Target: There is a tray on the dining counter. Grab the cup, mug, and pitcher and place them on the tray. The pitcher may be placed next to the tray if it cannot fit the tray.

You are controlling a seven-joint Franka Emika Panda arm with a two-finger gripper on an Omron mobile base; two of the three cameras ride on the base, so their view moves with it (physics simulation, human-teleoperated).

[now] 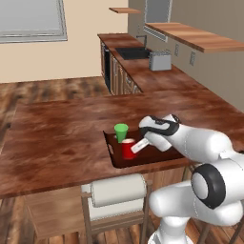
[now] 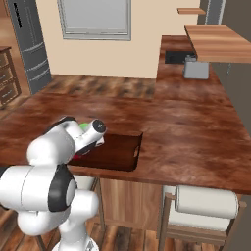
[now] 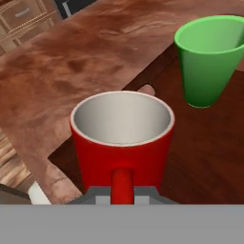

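The claw (image 1: 134, 148) pinches the red mug's (image 3: 123, 143) handle, mug upright over the tray (image 1: 116, 162).

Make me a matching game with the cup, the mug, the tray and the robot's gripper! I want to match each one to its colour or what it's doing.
Things:
1. cup
2. mug
3. tray
4. gripper

Descriptions:
A. dark brown, lying on the counter
B. shut on a red handle
C. bright green, no handle
D. red outside, pale inside

Pairs: 1-C, 2-D, 3-A, 4-B
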